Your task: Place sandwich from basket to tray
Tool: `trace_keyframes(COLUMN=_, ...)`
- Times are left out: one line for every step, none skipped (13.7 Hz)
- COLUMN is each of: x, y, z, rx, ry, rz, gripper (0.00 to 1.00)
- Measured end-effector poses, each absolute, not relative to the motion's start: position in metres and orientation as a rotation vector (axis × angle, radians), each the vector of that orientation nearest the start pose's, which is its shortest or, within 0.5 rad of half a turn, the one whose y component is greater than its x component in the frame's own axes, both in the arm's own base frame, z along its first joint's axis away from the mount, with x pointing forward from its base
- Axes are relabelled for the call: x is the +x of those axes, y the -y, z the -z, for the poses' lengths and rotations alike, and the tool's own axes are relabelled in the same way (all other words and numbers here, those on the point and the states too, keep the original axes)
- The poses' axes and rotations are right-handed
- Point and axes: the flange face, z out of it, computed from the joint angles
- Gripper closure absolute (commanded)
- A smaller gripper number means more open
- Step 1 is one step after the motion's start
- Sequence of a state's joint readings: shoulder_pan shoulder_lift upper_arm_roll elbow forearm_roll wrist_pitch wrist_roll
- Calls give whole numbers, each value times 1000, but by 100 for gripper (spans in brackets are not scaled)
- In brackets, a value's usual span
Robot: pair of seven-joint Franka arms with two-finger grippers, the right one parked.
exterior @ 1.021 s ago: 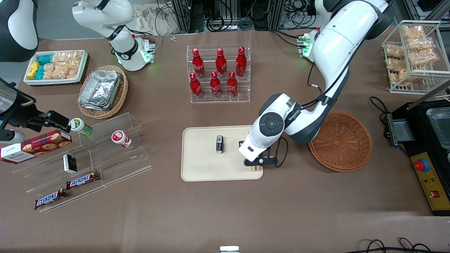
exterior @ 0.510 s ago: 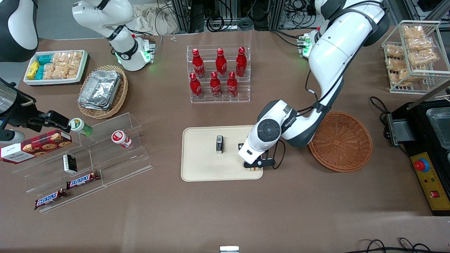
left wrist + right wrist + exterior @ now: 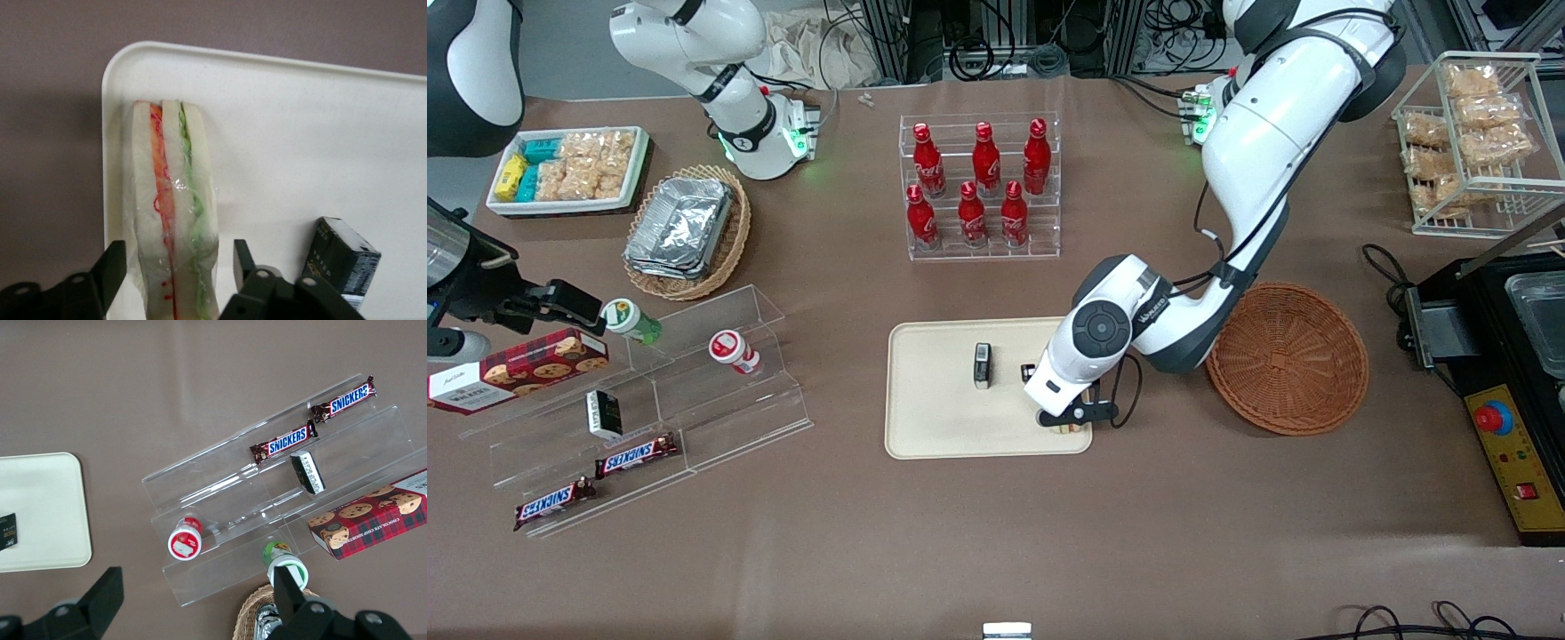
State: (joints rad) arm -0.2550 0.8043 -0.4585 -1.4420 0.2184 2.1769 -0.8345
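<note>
Tool: your left arm's tool [image 3: 172,267] sits low over the corner of the tray nearest the front camera, on the working arm's side. Its fingers [image 3: 112,270] stand spread, one on each side of the sandwich, with a visible gap on both sides, so you are released, not gripping.

Sandwich: the sandwich [image 3: 175,220] stands on its edge on the tray, wrapped in clear film, bread slices upright with an orange-red layer and a green layer between them. In the front view you see only a sliver of it [image 3: 1064,429] under the wrist, just inside the tray's rim.

Tray: the cream tray [image 3: 934,400] lies flat on the brown surface [image 3: 996,533]. The sandwich is close to its rounded corner [image 3: 117,63].

Basket: the reddish-brown basket [image 3: 1288,357] sits beside the tray, toward the working arm's end of the surface. You can see nothing in it.

Other things on the tray: a small dark box [image 3: 983,365] stands near the tray's middle, apart from the sandwich.
</note>
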Motion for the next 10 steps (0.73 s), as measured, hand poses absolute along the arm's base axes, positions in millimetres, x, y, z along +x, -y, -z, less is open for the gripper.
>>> trace_keyframes(x=595, y=416, z=-254, rx=-3252, ry=207, rz=-128, gripper=0)
trace_keyframes(x=598, y=413, z=-263, rx=-3256, ry=216, rz=-109, gripper=0)
trace_keyframes(x=602, y=408, z=-274, rx=-3252, ry=229, rz=-96, gripper=0)
trace_keyframes(x=605, y=403, z=-287, rx=-3242, ry=239, rz=-90, gripper=0)
trace_keyframes(x=607, y=398, z=-303, rx=-3230, ry=245, rz=-84, gripper=0)
trace_keyframes(x=608, y=394, z=-319, rx=-3221, ry=247, rz=-74, gripper=0)
trace_keyframes(x=608, y=392, z=-335, rx=-3216, ry=250, rz=-57, gripper=0)
trace_keyframes(x=608, y=389, z=-347, rx=-3209, ry=258, rz=-46, gripper=0)
trace_keyframes(x=608, y=384, z=-357, rx=-3198, ry=266, rz=-45, gripper=0)
trace_keyframes(x=609, y=376, z=-364, rx=-3183, ry=277, rz=-52, gripper=0)
